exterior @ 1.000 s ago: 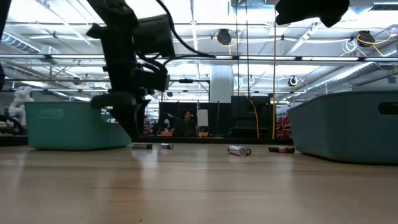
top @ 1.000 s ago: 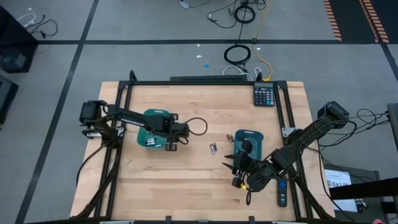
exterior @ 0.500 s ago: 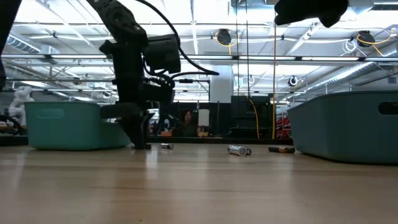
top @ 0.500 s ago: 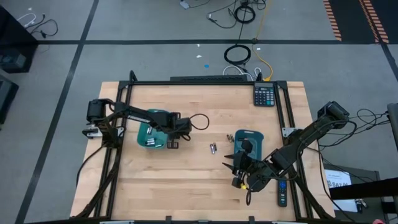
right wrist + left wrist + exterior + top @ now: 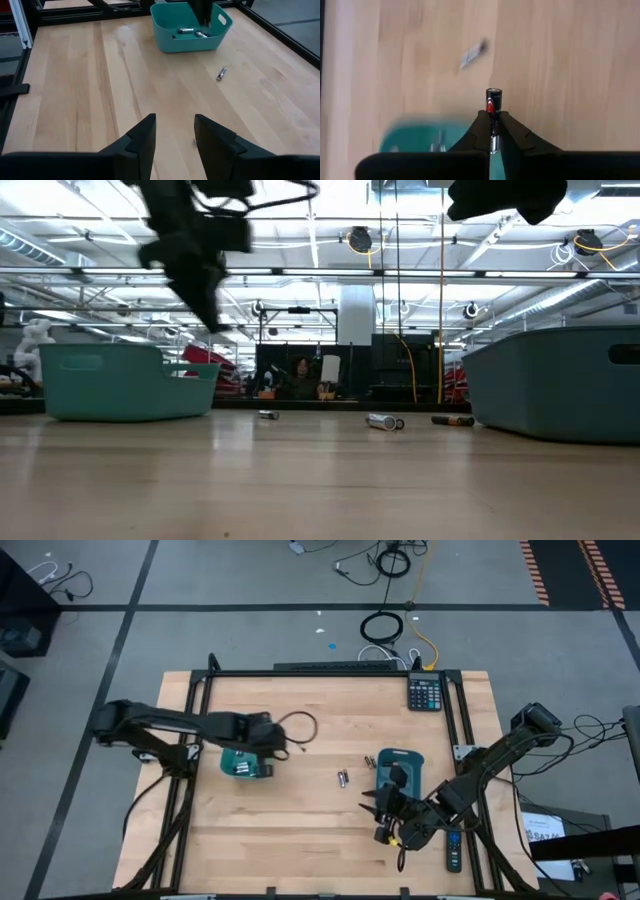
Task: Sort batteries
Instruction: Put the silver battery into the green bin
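My left gripper (image 5: pixel 493 116) is shut on a thin dark battery with a red band (image 5: pixel 493 99). It hangs high above the left teal tray (image 5: pixel 243 764), which holds some silvery batteries. Loose batteries lie on the wood between the trays (image 5: pixel 343 778) (image 5: pixel 368 762) (image 5: pixel 383 421). My right gripper (image 5: pixel 174 131) stands open and empty, high over the table in front of the right teal tray (image 5: pixel 401 766). My left gripper pinches the dark battery between its two fingertips (image 5: pixel 481 120), at the red band (image 5: pixel 492 107). The battery lies along the fingers, with its dark end sticking out past the tips. The fingers point down, and the battery is lifted clear of table and tray.
A calculator (image 5: pixel 425 692) lies at the far right corner, and a black remote (image 5: pixel 454 850) lies near the right front edge. Black frame rails run along the table's far edge and both sides. Bare wood stretches across the near half.
My left gripper has shut on the dark battery that lay on the table just right of the left tray. It has risen with the battery, almost straight up. The battery is lifted clear.
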Action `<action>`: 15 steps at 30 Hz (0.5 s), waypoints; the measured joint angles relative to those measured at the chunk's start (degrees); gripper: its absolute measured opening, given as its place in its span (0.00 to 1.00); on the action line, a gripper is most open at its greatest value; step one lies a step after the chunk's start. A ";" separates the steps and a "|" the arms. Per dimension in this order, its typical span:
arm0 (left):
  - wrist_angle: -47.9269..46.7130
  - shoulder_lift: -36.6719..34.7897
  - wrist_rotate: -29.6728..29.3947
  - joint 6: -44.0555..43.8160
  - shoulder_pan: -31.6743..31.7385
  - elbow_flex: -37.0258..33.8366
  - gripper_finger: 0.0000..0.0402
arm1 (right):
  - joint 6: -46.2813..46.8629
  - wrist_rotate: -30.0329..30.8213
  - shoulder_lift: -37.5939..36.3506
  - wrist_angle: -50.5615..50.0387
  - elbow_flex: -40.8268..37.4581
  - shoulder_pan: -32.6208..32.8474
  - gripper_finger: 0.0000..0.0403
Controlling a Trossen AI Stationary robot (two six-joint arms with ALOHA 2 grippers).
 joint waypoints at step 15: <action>-6.08 -12.00 -4.81 -11.92 2.07 -7.30 0.39 | 2.63 -0.46 2.02 0.79 0.00 -0.83 0.31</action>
